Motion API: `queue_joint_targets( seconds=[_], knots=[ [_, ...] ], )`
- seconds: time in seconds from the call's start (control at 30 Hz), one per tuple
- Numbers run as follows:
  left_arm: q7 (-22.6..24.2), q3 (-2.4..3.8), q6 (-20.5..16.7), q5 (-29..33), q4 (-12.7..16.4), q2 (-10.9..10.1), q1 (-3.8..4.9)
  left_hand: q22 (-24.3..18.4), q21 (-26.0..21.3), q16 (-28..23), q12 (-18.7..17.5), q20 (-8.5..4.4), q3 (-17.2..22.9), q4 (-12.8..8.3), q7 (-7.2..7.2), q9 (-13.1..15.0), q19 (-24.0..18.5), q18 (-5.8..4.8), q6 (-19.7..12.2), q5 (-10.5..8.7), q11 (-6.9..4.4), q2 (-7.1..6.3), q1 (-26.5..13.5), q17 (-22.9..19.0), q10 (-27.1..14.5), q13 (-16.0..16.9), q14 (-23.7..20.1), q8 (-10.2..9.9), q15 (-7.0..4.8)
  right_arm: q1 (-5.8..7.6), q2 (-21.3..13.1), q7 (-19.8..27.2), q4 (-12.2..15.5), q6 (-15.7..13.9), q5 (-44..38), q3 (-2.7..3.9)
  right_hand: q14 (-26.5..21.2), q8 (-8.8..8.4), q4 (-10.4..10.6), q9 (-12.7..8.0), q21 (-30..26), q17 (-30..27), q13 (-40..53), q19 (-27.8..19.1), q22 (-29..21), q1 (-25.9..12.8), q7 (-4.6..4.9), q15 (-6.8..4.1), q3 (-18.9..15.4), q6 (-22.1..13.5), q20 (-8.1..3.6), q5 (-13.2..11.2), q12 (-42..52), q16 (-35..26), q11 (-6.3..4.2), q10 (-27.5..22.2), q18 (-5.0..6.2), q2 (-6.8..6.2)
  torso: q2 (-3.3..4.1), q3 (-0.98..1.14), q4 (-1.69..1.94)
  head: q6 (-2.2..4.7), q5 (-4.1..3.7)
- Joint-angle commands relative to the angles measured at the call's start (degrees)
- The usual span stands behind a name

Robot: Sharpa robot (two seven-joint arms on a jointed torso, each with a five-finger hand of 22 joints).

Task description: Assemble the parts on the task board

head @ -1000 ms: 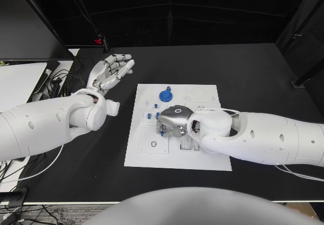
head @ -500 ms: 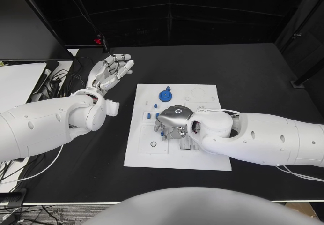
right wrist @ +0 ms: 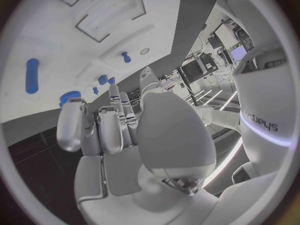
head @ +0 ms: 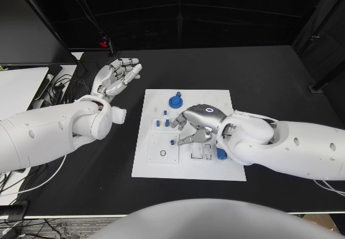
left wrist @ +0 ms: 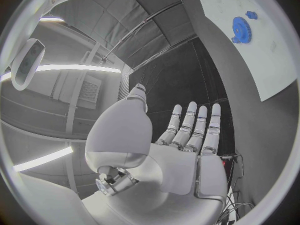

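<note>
The white task board (head: 161, 167) lies in the middle of the black table. On it a blue gear (head: 176, 102) sits near the far edge, with a small blue piece (head: 179, 94) just behind it. More small blue parts (head: 157, 123) stand at the board's left middle, and one (head: 172, 142) lies close to my right hand's fingertips. My right hand (head: 195, 124) hovers over the board's middle with its fingers spread and nothing in them. A blue piece (head: 222, 154) lies beside its wrist. My left hand (head: 118, 73) is held flat and open, off the board's far left corner.
A monitor and cables (head: 54, 84) crowd the table's left edge. In the right wrist view the board (right wrist: 75, 40) shows a blue peg (right wrist: 32, 75) and rectangular recesses (right wrist: 115, 12). The left wrist view shows the gear (left wrist: 239, 29) on the board (left wrist: 269, 60).
My right hand has drawn back to the right over the board and spread its curled fingers, uncovering the blue piece beside its wrist. The left hand has not moved.
</note>
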Motion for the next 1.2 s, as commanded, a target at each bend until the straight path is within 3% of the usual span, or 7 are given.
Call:
queue_joint_targets(
  seconds=[0.03, 0.13, 0.23, 0.37, 0.57, 0.73, 1.2],
  knots=[
    [6.0, 0.06, 0.7, 0.1, 0.0, 0.0, 0.08, -0.1, 0.1, 0.2, 0.4, -0.05, 0.2, 0.0, 8.60, -0.1, 0.2, 0.17, -0.5, 0.31, -0.11, -0.07, -0.1, -0.1, -0.4, -0.1, -0.5, 0.3, -0.18, 1.44, -1.9, 6.5, 1.0, -8.1, 11.2, 0.14, 2.8, 0.22, 0.0, 0.1, 0.9, 0.7, 0.1, 0.5, 7.7, -0.8, 0.51, 0.14, -0.5, 0.2, -0.01, -0.2, 0.0, 0.4, 0.05, -0.7, 0.63, -0.04, -0.05, -0.04, -0.07, -0.01, 0.10],
    [6.1, 0.06, 0.6, 0.1, 0.0, 0.0, 0.07, -0.1, 0.1, 0.3, 0.6, -0.05, 0.0, 0.1, 8.61, -0.1, 0.2, 0.16, -0.5, 0.36, -0.11, -0.32, -0.2, -0.3, -0.6, -0.2, -0.5, 0.4, -0.17, 2.55, -4.6, 10.7, 0.8, -10.2, 15.8, 0.14, 4.1, 0.28, -0.1, 0.1, 7.0, 5.7, 0.2, 3.2, 10.6, -0.9, 1.11, 0.39, -0.4, 0.6, 0.13, -0.2, 0.6, 4.1, 0.23, 0.0, -0.78, 0.51, -0.05, -0.10, 0.03, -0.01, -0.19],
    [6.2, 0.06, 0.6, 0.1, 0.0, 0.2, 0.07, -0.1, 0.1, 0.4, 0.7, -0.05, 0.0, 0.1, 8.61, -0.2, 0.2, 0.16, -0.5, 0.38, -0.10, -0.40, -0.3, -0.4, -0.6, -0.2, -0.6, 0.4, -0.16, 3.04, -6.5, 13.7, -0.2, -11.3, 18.4, 0.13, 4.3, 0.22, -0.3, 0.1, 8.8, 6.8, 0.1, 4.0, 11.5, -0.3, 1.14, 0.52, -0.1, 0.6, 0.26, -0.2, 0.5, 5.0, 0.35, -0.2, -1.18, 0.99, -0.02, -0.08, 0.18, -0.01, -0.30],
    [6.3, 0.06, 0.4, 0.1, -0.1, 0.2, 0.07, -0.1, 0.1, 0.4, 0.7, -0.05, 0.0, 0.1, 8.61, -0.2, 0.2, 0.16, -0.5, 0.39, -0.10, -0.40, -0.3, -0.4, -0.6, -0.2, -0.6, 0.4, -0.16, 3.35, -8.1, 15.6, -2.5, -11.1, 18.8, 0.10, 4.4, 0.31, -0.4, 0.1, 9.4, 7.3, 0.1, 4.2, 11.8, 1.1, 0.64, 0.60, 0.6, 1.0, 0.38, -0.2, 0.4, 5.6, 0.36, -0.8, -1.28, 1.55, 0.00, -0.14, -0.23, -0.01, -0.20],
    [6.2, 0.06, 0.3, 0.1, -0.1, 0.3, 0.04, 0.0, 0.1, 0.6, 0.9, -0.05, 0.1, 0.1, 8.61, -0.2, 0.3, 0.17, -0.5, 0.40, -0.10, -0.15, -0.3, -0.5, -0.7, -0.2, -0.6, 0.5, -0.17, 3.44, -8.4, 10.1, -5.3, -6.1, 14.3, 0.07, 4.3, 0.32, -0.4, 0.1, 9.5, 7.3, 0.1, 4.2, 11.9, 1.9, 0.10, 0.63, 0.8, 1.4, 0.44, -0.2, 0.2, 5.7, 0.39, -1.6, -1.27, 1.83, 0.04, 0.03, 0.03, -0.01, -0.63],
    [6.2, 0.06, 0.3, 0.1, -0.1, 0.1, 0.01, 0.0, 0.1, 0.6, 0.9, -0.05, 0.1, 0.1, 8.61, -0.2, 0.3, 0.17, -0.5, 0.40, -0.10, -0.15, -0.3, -0.5, -0.7, -0.2, -0.6, 0.5, -0.17, 3.42, -7.9, 4.9, -6.4, -1.0, 9.6, 0.03, 4.1, 0.20, -0.1, 0.1, 8.8, 6.5, 0.1, 3.8, 11.7, 1.8, -1.03, 0.45, 0.1, 1.4, 0.33, -0.3, 0.1, 5.3, 0.23, -2.1, -1.08, 0.68, 0.10, 0.02, -0.13, -0.01, -0.49],
    [6.1, 0.06, 0.2, 0.1, -0.1, -0.2, -0.07, -0.1, 0.1, 0.7, 1.1, -0.05, 0.2, 0.0, 8.61, -0.2, 0.2, 0.17, -0.6, 0.38, -0.10, 0.03, -0.3, -0.7, -0.8, -0.3, -0.6, 0.6, -0.16, 3.30, -6.7, -2.2, -7.2, 6.3, 6.0, -0.01, 3.5, 0.19, 0.2, 0.1, 8.0, 4.1, 0.2, 3.3, 11.4, -2.1, -0.58, 0.52, -1.4, 1.8, 0.36, -0.3, 0.5, 4.1, 0.30, -1.4, -0.88, -1.05, 0.07, -0.01, -0.13, -0.01, -0.72]
  ],
)
